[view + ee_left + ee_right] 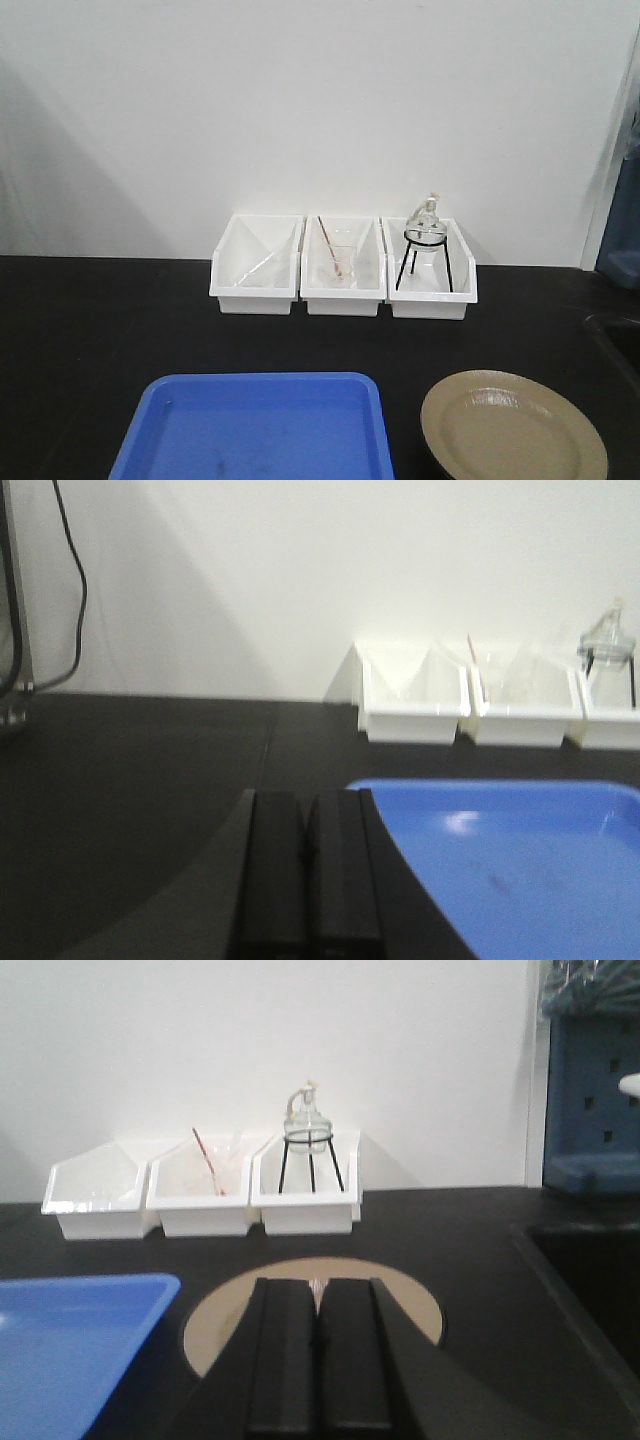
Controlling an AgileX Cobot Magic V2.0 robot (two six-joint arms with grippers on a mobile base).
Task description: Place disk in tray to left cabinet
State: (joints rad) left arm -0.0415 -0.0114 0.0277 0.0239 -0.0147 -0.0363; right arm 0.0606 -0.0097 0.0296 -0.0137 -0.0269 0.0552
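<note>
It looks like a laboratory: a black counter (90, 320) runs against a bare white wall (300, 90), with three white bins (342, 288) at twelve o'clock, one holding a glass flask (426, 214) on a black wire tripod (425, 262), another a glass vessel with a thin rod (335, 258).

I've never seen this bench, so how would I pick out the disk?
On the black countertop, three white bins stand against the wall, with a blue tray nearer the front. The disk lies flat just right of that tray, apart from it: round, tan and glossy, where its neighbours are all rectangular.
</note>
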